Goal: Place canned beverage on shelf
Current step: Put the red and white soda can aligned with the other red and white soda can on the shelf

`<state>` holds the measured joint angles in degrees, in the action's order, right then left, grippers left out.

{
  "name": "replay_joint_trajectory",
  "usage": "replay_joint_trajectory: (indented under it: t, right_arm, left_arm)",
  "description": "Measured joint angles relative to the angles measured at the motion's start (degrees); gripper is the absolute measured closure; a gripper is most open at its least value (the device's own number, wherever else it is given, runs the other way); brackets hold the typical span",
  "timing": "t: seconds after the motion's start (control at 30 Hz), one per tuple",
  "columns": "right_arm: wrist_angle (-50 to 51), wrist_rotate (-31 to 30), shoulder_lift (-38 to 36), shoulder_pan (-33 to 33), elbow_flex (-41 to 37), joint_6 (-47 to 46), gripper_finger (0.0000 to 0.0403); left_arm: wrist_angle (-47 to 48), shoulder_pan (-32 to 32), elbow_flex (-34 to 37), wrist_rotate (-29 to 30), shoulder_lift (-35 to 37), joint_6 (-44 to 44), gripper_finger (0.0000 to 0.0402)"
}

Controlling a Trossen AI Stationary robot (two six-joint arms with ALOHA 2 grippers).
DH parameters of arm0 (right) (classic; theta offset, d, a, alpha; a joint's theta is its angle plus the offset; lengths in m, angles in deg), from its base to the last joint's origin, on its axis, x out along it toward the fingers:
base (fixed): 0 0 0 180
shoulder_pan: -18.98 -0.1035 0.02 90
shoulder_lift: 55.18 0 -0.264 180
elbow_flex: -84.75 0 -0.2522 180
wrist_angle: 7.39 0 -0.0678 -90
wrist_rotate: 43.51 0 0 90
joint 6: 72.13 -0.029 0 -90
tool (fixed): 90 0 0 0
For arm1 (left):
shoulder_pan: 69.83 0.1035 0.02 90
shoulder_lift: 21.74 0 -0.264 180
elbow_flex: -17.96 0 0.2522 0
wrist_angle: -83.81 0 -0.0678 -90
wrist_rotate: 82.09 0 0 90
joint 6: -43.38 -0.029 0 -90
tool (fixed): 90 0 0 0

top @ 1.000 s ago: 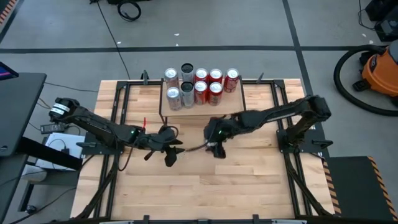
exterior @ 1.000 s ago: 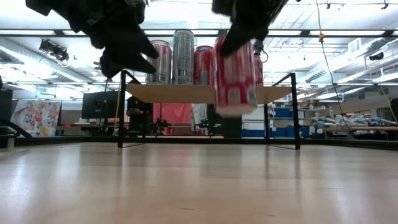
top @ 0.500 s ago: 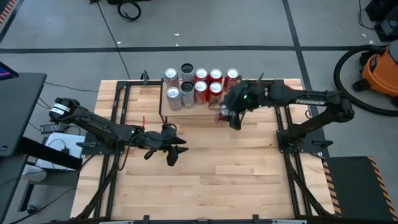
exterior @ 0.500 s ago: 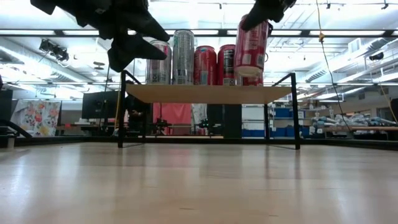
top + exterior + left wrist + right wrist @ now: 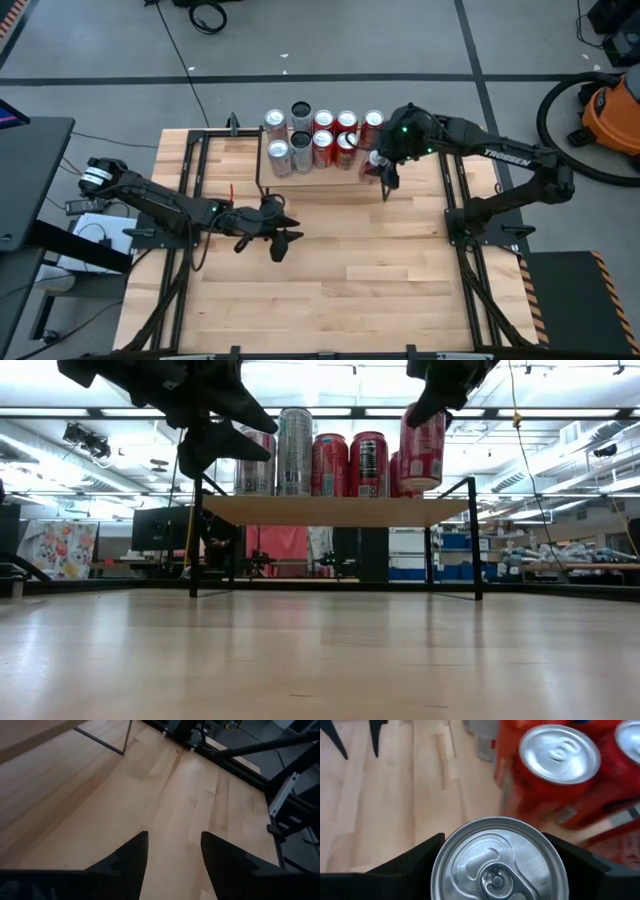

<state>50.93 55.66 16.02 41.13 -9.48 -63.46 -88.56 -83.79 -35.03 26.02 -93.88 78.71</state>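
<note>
Right gripper (image 5: pixel 378 168) in the upper centre-right of the high view, at the shelf's (image 5: pixel 350 172) right front corner, fingers clamped on a red can (image 5: pixel 423 448). In the low view, can upright at upper right, base just above the shelf board (image 5: pixel 330 510), beside the red and silver cans (image 5: pixel 330 463) already standing there. Left gripper (image 5: pixel 281 237) at centre-left of the high view, above bare table (image 5: pixel 330 290), fingers (image 5: pixel 132 857) spread, holding nothing.
</note>
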Motion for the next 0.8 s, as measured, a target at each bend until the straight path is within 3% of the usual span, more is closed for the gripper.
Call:
replay_joint_trajectory:
  t: [0.3, 0.67, 0.8]
  right_arm:
    - [1.44, 2.05, 1.48, 6.51, 0.00, 5.13, 0.0087]
    - [-0.07, 3.91, 4.42, 7.98, 0.28, 6.08, 0.0086]
    - [-0.08, 3.83, 4.39, 8.40, 0.20, 4.98, 0.0065]
  left_arm:
    - [0.00, 2.86, 0.00, 0.02, 0.00, -0.15, 0.0209]
    - [0.00, 4.20, 0.00, 0.02, -0.02, -0.11, 0.0209]
    - [-0.01, 4.20, 0.00, 0.00, -0.02, 0.03, 0.0209]
